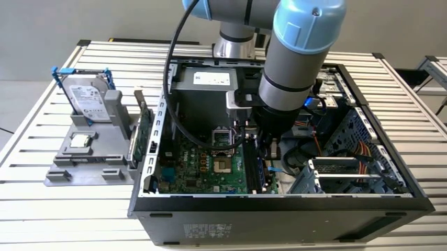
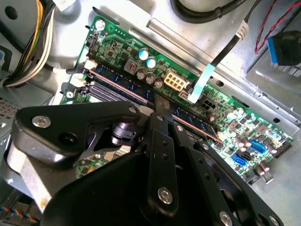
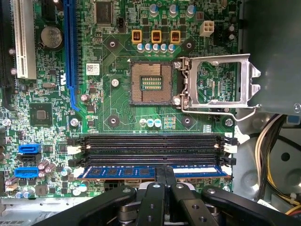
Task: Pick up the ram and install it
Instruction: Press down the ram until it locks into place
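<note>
The ram [image 3: 117, 172] is a thin blue stick with dark chips, standing on edge in the memory slot nearest my gripper [image 3: 165, 173] on the green motherboard [image 3: 117, 103]. In both wrist views my black fingers [image 3: 160, 186] stand close together over the stick's middle, shut on it. In the second wrist view the ram [image 2: 127, 85] runs diagonally under the gripper [image 2: 161, 104]. In the exterior view the gripper [image 1: 267, 157] is lowered inside the open computer case [image 1: 279, 201], above the ram [image 1: 260, 170].
Three empty black memory slots [image 3: 150, 141] lie beside the ram, with the open processor socket [image 3: 150, 82] beyond them. Outside the case, on the exterior view's left, a grey fixture [image 1: 63, 175] holds a hard drive [image 1: 91, 99], a silver chip [image 1: 81, 140] and a green card [image 1: 143, 136]. Cables [image 1: 335, 157] crowd the case.
</note>
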`<state>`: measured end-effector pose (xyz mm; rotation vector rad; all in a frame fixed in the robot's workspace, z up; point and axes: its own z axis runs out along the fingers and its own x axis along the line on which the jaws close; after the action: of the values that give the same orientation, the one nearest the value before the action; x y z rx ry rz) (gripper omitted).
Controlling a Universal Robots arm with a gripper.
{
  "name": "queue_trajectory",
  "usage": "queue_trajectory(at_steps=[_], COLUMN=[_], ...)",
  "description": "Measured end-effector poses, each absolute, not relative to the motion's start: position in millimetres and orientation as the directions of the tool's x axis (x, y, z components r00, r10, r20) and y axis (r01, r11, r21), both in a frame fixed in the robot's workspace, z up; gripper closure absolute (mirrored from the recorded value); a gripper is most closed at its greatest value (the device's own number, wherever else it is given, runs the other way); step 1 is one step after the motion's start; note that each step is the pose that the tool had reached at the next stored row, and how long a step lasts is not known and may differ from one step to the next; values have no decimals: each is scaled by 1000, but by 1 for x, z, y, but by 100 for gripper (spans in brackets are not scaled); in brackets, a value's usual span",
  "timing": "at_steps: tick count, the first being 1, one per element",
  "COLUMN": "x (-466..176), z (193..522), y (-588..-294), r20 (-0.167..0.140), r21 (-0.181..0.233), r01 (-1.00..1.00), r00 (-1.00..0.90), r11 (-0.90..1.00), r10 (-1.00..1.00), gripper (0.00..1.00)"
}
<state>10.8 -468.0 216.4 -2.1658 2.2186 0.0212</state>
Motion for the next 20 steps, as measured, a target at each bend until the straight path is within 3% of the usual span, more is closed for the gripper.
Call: queue_trajectory(at_steps=[6,20], x=[11,11], z=[225,289], y=[-468,-468], r20=[-46,-44], r21=[-21,-20], r01=[-999,-999], r00=[-24,-24], r11=[25,25], r10=[-999,-999], gripper=[100,100])
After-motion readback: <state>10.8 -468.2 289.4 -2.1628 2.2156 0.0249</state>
